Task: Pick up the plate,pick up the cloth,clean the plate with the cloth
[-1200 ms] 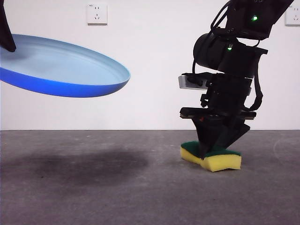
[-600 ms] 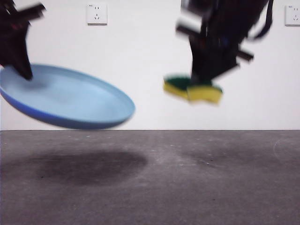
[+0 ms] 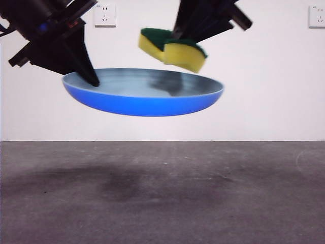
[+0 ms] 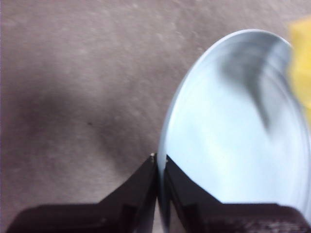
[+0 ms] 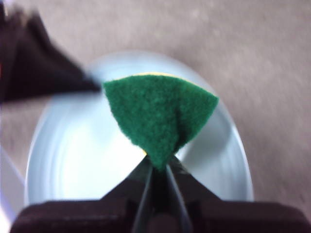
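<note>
Overhead, nothing rests on the grey, mottled desk [image 3: 162, 203]; only soft dark shadows lie on it, and behind it rises a white wall [image 3: 274, 91] with two sockets [image 3: 105, 14]. The light blue plate [image 3: 147, 99] hangs well above the desk, nearly level, its rim pinched by the left claw [image 4: 159, 162]. The cloth [image 3: 172, 50], yellow with a green face, hangs just above the plate, clamped in the right claw [image 5: 158, 167].
</note>
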Motion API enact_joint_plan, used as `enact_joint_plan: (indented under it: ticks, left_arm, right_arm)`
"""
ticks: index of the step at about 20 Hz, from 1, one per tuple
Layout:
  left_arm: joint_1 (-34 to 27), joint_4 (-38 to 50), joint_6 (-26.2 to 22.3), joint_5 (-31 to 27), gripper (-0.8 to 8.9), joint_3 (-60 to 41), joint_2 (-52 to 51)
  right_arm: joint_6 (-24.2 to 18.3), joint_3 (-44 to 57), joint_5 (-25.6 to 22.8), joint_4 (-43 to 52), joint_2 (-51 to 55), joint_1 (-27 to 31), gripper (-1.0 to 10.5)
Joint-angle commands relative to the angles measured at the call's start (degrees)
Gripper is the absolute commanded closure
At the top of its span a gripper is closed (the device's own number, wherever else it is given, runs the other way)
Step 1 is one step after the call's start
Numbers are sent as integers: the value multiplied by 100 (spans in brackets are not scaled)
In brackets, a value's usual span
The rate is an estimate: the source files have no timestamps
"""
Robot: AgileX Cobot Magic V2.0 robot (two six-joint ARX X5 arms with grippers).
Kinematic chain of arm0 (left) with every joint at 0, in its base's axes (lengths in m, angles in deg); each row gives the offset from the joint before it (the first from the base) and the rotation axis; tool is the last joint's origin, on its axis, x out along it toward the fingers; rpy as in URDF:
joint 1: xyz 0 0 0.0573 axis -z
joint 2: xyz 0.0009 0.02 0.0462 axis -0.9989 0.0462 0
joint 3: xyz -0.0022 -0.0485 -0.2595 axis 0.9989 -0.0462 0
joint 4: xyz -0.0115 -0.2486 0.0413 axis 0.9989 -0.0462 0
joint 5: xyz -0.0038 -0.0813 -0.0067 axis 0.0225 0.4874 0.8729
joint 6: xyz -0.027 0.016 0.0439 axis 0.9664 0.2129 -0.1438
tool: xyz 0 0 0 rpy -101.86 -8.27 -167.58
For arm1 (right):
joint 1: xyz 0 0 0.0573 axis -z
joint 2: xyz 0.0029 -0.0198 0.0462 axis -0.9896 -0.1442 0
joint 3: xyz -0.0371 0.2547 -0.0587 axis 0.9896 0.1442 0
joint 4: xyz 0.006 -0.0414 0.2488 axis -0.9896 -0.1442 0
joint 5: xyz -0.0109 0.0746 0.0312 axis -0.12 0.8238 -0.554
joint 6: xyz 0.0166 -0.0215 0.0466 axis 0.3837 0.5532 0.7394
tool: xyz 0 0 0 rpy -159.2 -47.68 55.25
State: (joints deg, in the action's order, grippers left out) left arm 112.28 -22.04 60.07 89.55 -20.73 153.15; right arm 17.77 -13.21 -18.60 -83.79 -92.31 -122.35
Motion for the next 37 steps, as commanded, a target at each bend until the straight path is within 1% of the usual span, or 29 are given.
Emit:
enact_joint_plan:
  ticks: [1,3,5,7,8,9,10,11,12,13,14,15,17,19,22,24,25,26,29,31,32,33,34,35,36,37]
  left_arm:
    - [105,173,264,35,821,4,-4]
    - [125,282,553,9,821,7,-4]
    - [125,380,649,-59,821,7,-4]
    - [122,402,647,-361,821,7,-4]
    - [122,396,643,-529,821,7,-4]
    - [118,387,640,-614,821,7,-4]
    - [85,374,629,-597,821,7,-4]
    - [57,348,629,-586,821,7,-4]
    - [48,293,625,-586,821,7,-4]
    - [48,232,616,-570,821,7,-4]
    - [48,181,575,-540,821,7,-4]
    - [50,138,531,-485,821,7,-4]
    - [55,55,496,-278,821,7,-4]
    - [63,37,498,-234,821,7,-4]
    - [66,39,498,-94,821,7,-4]
    - [66,61,498,2,821,7,-4]
    - [68,111,503,24,821,7,-4]
    - [70,188,509,20,821,7,-4]
    - [70,413,619,17,821,4,-4]
    - [61,584,675,13,821,7,-4]
    - [55,680,678,-2,821,7,-4]
    - [46,741,680,-7,821,7,-4]
    - [42,741,678,-7,821,7,-4]
    - [42,702,673,-4,821,7,-4]
    - [42,658,671,2,821,7,-4]
    - [42,597,656,17,821,7,-4]
  right_arm:
    - [232,22,-33,275,-356,-94,963]
    - [387,22,-22,348,-702,-249,963]
    - [422,22,-9,326,-1012,-560,963]
    - [411,22,-24,122,-1110,-890,963]
    - [382,22,-144,-120,-1113,-1049,963]
    - [321,22,-461,-479,-1113,-1211,963]
    - [212,22,-1016,-1032,-1097,-1329,963]
    - [155,22,-1508,-1469,-1084,-1344,963]
    - [151,22,-2107,-1864,-1084,-1335,963]
    - [151,22,-2745,-2092,-1084,-1303,963]
    - [151,22,-3283,-2122,-1075,-1250,963]
    - [151,22,-3574,-2081,-1032,-1193,963]
    - [151,22,-3858,-1729,-988,-1062,963]
    - [151,22,-3834,-1283,-951,-953,963]
    - [151,22,-3320,-479,-946,-802,963]
    - [155,22,-2472,125,-946,-697,963]
    - [160,22,-1921,424,-953,-686,963]
    - [188,22,-1499,619,-966,-693,963]
    - [238,22,-815,651,-968,-765,963]
    - [260,22,-448,457,-968,-831,963]
    - [256,22,-289,175,-968,-879,963]
    - [234,22,-295,-210,-968,-922,963]
    - [118,22,-385,-654,-968,-938,963]
    - [24,22,-782,-1137,-968,-935,963]
    - [13,22,-1373,-1467,-966,-931,963]
    - [4,22,-2275,-1705,-966,-929,963]
